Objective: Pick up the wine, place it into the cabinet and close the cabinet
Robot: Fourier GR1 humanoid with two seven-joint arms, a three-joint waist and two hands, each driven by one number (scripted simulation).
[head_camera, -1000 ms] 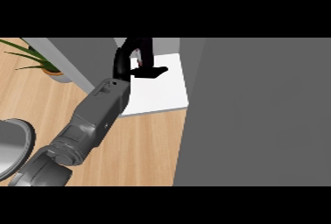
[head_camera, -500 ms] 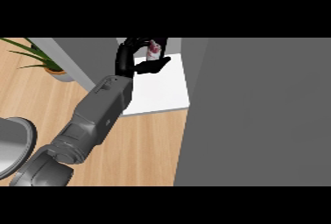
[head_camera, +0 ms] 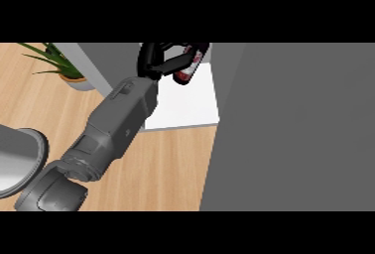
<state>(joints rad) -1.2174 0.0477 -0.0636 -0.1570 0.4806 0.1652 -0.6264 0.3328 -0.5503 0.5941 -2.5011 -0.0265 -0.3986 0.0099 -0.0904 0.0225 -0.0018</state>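
The black robot hand (head_camera: 162, 55) is up near the top of the view. Its fingers and thumb are curled round the dark red wine bottle with a white label (head_camera: 186, 69). The bottle sits tilted inside the grip, and most of it is hidden behind the fingers. The long grey forearm (head_camera: 117, 124) runs down from the hand to the lower left of the view. Since it comes in at the left, this looks like the left robot hand. The right robot hand is nowhere to be seen.

The bottle is held up over a flat white shelf board (head_camera: 187, 106), which looks like the inside of the cabinet. So the pick-up seems done, and the step now is putting the wine in. Next, the hand would need to bring the bottle down onto the white board, stand it up, and let go. After that, the door must be swung shut.

A big dark grey panel (head_camera: 293, 129) fills the right side of the view. It is most likely the open cabinet door. It stands just beside the white board, so the arm must keep away from it when it pulls back. Under the arm is the light brown wooden tabletop (head_camera: 168, 163). A green leafy plant in a pale pot (head_camera: 62, 72) stands at the upper left, near the arm. A shiny grey round metal thing (head_camera: 16, 161) shows at the left edge, well apart from the bottle.
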